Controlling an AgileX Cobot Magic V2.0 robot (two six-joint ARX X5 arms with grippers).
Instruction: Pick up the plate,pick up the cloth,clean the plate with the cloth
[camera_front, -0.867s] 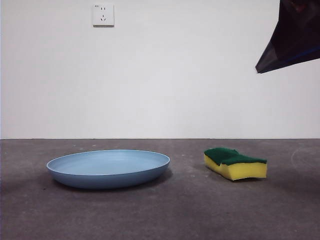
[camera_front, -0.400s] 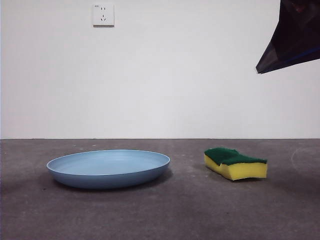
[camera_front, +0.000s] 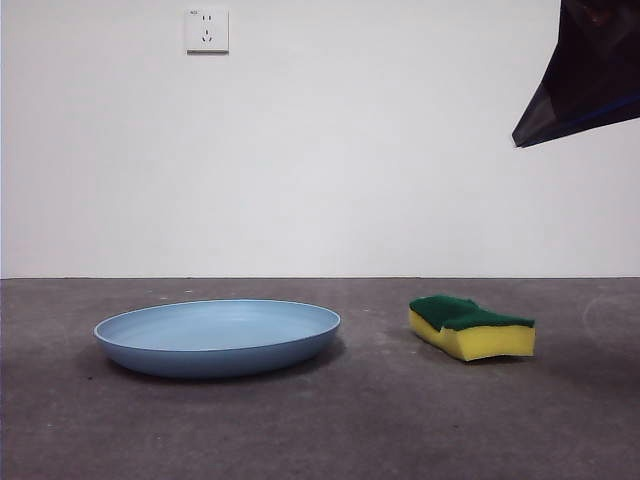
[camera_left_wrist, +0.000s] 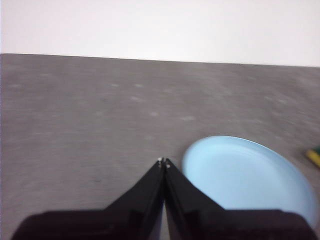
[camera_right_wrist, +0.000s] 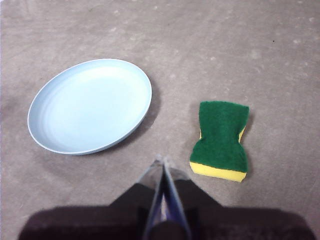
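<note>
- My left gripper (camera_left_wrist: 163, 162) is clenched on nothing, its two black jaws meeting at the tips; it hangs above the grey table (camera_left_wrist: 75, 110) just beside the plate's rim.
- My right gripper (camera_right_wrist: 162, 161) is likewise pressed closed and empty, held high over the table with plate and sponge both below it.
- In the front view, a dark arm tip (camera_front: 585, 75) shows in the upper right corner.
- The plate (camera_front: 217, 335), light blue, lies flat at lower left of centre in the front view.
- The cloth (camera_front: 470, 327), a yellow sponge, green layer up, lies right of the plate, apart from it.
- A wall socket (camera_front: 206, 29) sits at upper left.
</note>
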